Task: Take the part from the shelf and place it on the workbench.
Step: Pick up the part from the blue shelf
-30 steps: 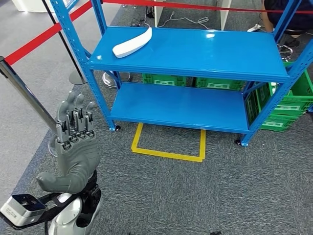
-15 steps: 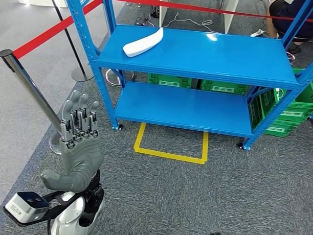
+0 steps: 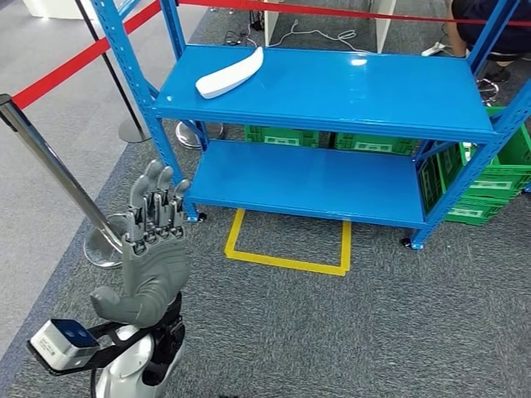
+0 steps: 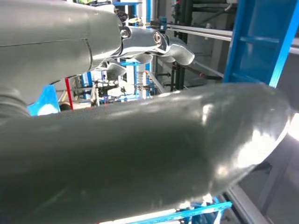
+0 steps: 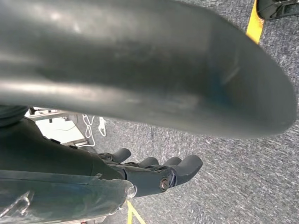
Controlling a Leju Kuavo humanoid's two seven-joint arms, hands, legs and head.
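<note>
1. In the head view we see the blue shelf [image 3: 325,87] cut off at the top edge, its upper levels out of frame
2. A person [image 3: 494,25] sits behind the shelf's right post; only dark clothing and some bare skin show
3. The green crates [image 3: 494,178] sit partly hidden behind the shelf boards
4. The left hand [image 4: 141,154] blurs across its wrist view, its thumb hiding most of the scene behind
5. The right hand [image 5: 141,70] does likewise

White part [image 3: 228,73], blue shelf [image 3: 325,91], grey carpet [image 3: 351,332].
</note>
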